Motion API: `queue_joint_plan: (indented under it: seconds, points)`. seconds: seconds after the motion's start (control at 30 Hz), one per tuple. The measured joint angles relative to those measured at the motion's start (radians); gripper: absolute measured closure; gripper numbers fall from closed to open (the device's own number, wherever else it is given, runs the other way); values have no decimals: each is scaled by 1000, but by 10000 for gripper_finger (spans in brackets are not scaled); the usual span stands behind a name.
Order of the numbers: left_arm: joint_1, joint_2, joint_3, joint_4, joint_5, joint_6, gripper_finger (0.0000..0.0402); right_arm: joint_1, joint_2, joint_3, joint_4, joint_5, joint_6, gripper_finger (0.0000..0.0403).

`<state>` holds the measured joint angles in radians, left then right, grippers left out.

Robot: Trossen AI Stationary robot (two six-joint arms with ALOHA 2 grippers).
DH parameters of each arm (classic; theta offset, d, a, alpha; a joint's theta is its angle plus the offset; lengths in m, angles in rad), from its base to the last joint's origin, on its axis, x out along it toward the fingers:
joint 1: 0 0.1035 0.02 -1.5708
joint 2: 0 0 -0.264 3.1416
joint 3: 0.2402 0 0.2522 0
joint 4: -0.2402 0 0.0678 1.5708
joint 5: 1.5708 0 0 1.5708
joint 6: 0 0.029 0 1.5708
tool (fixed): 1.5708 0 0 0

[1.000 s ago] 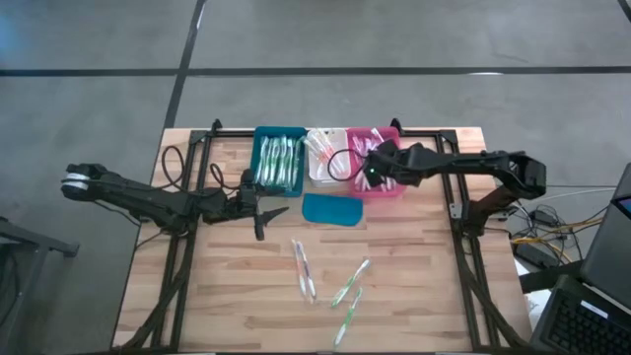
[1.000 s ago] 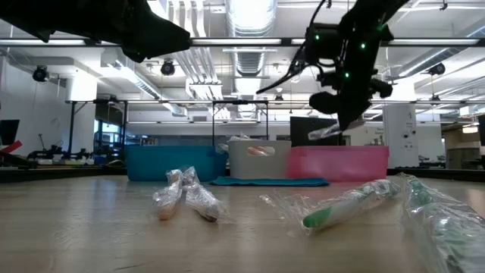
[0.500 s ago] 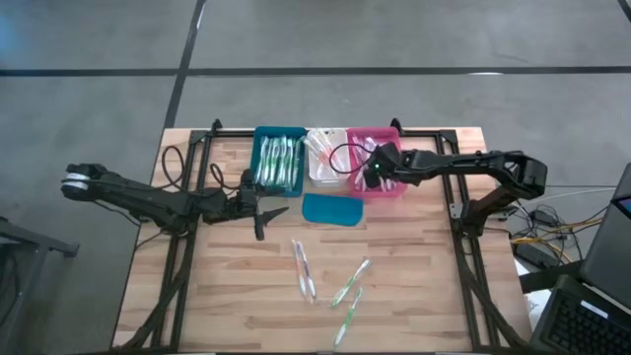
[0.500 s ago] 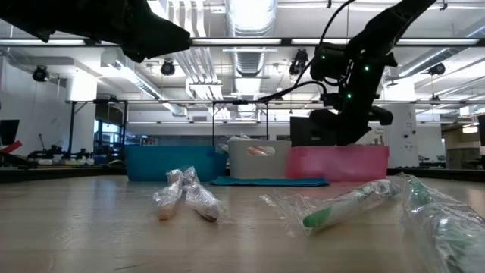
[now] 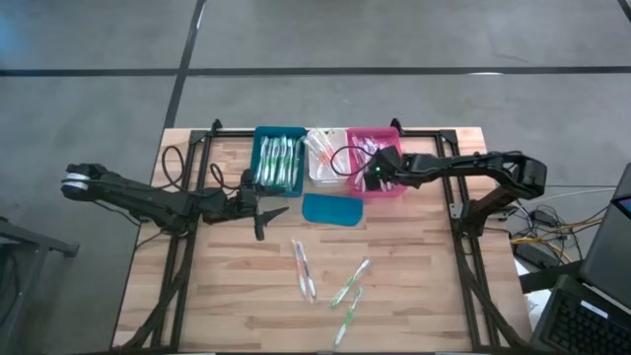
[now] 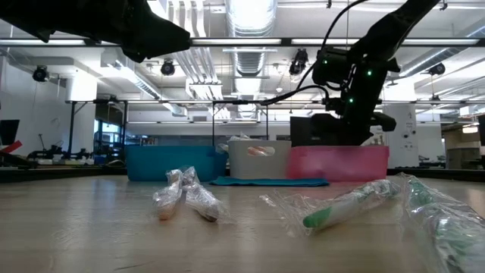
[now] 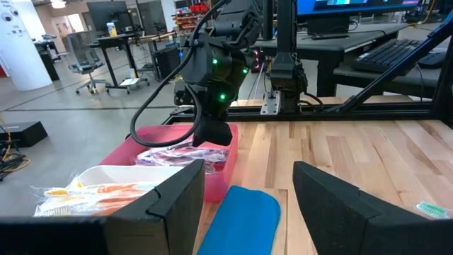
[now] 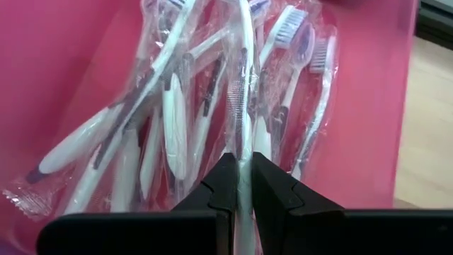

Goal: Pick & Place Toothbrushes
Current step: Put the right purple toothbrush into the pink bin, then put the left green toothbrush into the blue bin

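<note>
Three bins stand in a row at the table's far side: teal [image 5: 279, 161], white [image 5: 323, 158] and pink [image 5: 386, 187], each with wrapped toothbrushes inside. My right gripper [image 5: 374, 177] reaches down into the pink bin [image 8: 56, 64], shut on one wrapped toothbrush [image 8: 244, 85] above the pile [image 8: 163, 120]. Four more toothbrushes [image 5: 303, 268] [image 5: 350, 282] [image 5: 346, 318] lie loose on the wood near the front. My left gripper [image 5: 268, 221] hovers open at the table's left, its fingers [image 7: 177, 202] empty. My right gripper pinches the wrapped toothbrush's handle [image 8: 243, 145] between its two fingers. The fingers slant down into the pink bin from the table's right side, and the brush runs on ahead of them. Its head end reaches out over the pile in the bin.
A flat teal lid-like piece [image 5: 332, 209] lies on the wood just in front of the white and pink bins. Black frame rails [image 5: 463, 237] run along both sides of the table. Free wood lies between the lid and the loose toothbrushes.
My right gripper has sunk from above the pink bin down into it and tipped steeper, still shut on the wrapped toothbrush, which has gone down with it behind the bin's wall.
</note>
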<state>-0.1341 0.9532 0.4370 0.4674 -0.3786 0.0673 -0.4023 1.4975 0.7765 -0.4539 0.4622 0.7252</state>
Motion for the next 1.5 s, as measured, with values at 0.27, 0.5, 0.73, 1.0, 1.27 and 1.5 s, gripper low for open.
queue_joint_plan:
  seconds: [0.27,0.5,0.73,1.0,1.27,1.5]
  points:
    - [0,0,0,0,0,0,182,-3,73,-1,34,-60,-20,380]
    - [0,0,0,0,0,0,181,-5,88,-1,36,-55,-28,359]
    - [0,0,0,0,0,0,181,-5,79,-1,36,-54,-46,297]
    - [0,0,0,0,0,0,182,-5,29,-1,35,-51,-89,237]
    - [0,0,0,0,0,0,181,-2,-77,-1,36,-51,-112,212]
    - [0,0,0,0,0,0,182,27,-206,-1,36,-51,-149,229]
